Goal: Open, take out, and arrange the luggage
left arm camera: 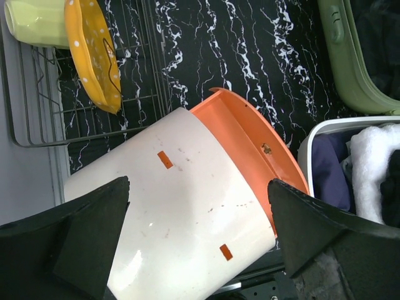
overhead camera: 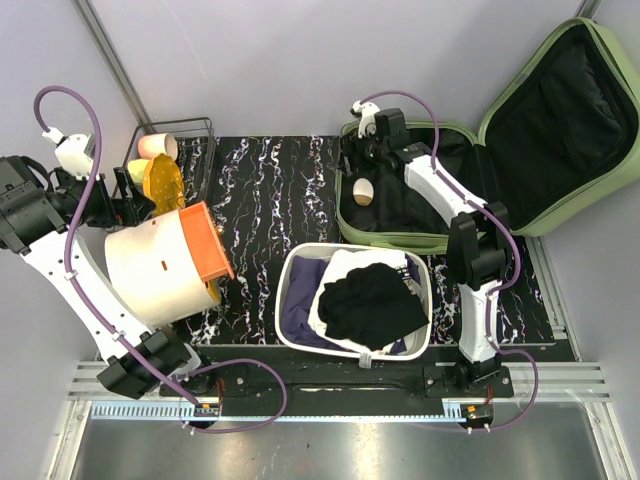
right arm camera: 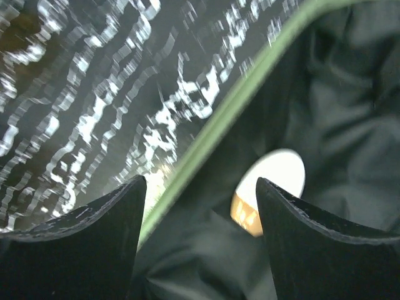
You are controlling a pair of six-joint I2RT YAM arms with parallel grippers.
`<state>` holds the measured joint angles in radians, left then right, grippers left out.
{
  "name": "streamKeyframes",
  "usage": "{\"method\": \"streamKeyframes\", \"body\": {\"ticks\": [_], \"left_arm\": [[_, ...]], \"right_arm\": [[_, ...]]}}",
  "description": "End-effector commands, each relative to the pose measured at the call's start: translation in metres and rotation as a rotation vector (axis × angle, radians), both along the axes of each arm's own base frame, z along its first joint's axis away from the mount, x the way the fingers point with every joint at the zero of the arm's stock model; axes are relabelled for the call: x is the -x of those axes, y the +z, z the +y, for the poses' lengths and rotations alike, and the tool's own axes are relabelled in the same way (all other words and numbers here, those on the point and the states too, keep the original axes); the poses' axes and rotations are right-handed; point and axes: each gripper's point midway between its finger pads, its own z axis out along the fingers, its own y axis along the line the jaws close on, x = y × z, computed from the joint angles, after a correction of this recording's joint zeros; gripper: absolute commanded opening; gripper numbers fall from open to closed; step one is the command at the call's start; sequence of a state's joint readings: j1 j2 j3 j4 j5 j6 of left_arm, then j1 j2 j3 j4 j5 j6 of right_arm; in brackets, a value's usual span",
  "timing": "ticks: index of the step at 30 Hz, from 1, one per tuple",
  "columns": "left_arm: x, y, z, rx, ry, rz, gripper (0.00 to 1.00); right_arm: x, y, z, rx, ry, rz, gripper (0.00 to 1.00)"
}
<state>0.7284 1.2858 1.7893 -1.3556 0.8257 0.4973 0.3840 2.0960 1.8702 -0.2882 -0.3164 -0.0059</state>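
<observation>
The olive-green luggage [overhead camera: 400, 238] lies open at the back right of the marbled mat, its black-lined lid [overhead camera: 565, 110] flopped to the right. A small white and tan cup-like object [overhead camera: 363, 190] rests in the black lining at the left end of the base. My right gripper [overhead camera: 362, 158] hovers open just above and behind it. In the right wrist view my right gripper [right arm camera: 200, 181] stands over the lining beside the green rim [right arm camera: 237, 106], with the white object [right arm camera: 275, 181] ahead of it. My left gripper [left arm camera: 199, 184] is open and empty at the far left.
A white can with an orange lid [overhead camera: 160, 265] lies on its side at the left, below my left gripper [overhead camera: 122, 200]. Behind it a wire rack [overhead camera: 190, 140] holds a yellow plate [left arm camera: 94, 56] and cups. A white bin [overhead camera: 290, 300] with folded clothes sits front centre.
</observation>
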Motion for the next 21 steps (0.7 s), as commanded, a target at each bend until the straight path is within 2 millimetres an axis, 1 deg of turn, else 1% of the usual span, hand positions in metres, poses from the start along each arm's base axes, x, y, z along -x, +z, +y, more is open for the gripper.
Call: {"method": "streamKeyframes", "body": {"ticks": [1,2,4,5,8,11,12,14,15,17,18,19,20,21], "left_arm": [[-0.004,0.018,-0.004,0.009,0.004,-0.054,0.97],[-0.004,0.018,-0.004,0.01,0.005,-0.055,0.96],[-0.004,0.018,-0.005,0.011,0.003,-0.055,0.96],[-0.004,0.019,-0.006,0.012,-0.001,-0.059,0.96],[-0.003,0.016,-0.008,0.017,-0.005,-0.056,0.96],[-0.002,0.014,-0.009,0.019,-0.01,-0.054,0.96],[-0.002,0.013,-0.009,0.019,-0.011,-0.054,0.96],[-0.002,0.01,-0.01,0.034,-0.016,-0.048,0.96],[-0.001,0.009,-0.012,0.042,-0.019,-0.046,0.96],[-0.001,0.005,-0.014,0.057,-0.027,-0.035,0.96],[-0.001,0.004,-0.014,0.058,-0.026,-0.032,0.96],[-0.001,0.003,-0.014,0.06,-0.025,-0.032,0.96],[-0.001,0.003,-0.014,0.062,-0.026,-0.03,0.96],[0.0,0.004,-0.015,0.061,-0.028,-0.032,0.96]], "right_arm": [[0.023,-0.035,-0.04,0.217,-0.125,0.089,0.79],[0.028,-0.045,-0.044,0.229,-0.134,0.111,0.78],[0.028,-0.051,-0.051,0.249,-0.172,0.122,0.78],[0.028,-0.058,-0.056,0.27,-0.194,0.13,0.78],[0.027,-0.071,-0.059,0.294,-0.196,0.136,0.77],[0.02,-0.079,-0.056,0.294,-0.183,0.12,0.78],[0.018,-0.086,-0.053,0.295,-0.171,0.128,0.8],[0.014,-0.087,-0.046,0.276,-0.149,0.127,0.87],[0.015,-0.093,-0.042,0.279,-0.128,0.136,0.87],[0.01,-0.094,-0.039,0.273,-0.119,0.128,0.87],[0.009,-0.101,-0.037,0.284,-0.11,0.132,0.87],[0.007,-0.103,-0.037,0.29,-0.114,0.133,0.87],[0.003,-0.101,-0.036,0.292,-0.114,0.122,0.87],[0.002,-0.108,-0.035,0.304,-0.108,0.124,0.87]]}}
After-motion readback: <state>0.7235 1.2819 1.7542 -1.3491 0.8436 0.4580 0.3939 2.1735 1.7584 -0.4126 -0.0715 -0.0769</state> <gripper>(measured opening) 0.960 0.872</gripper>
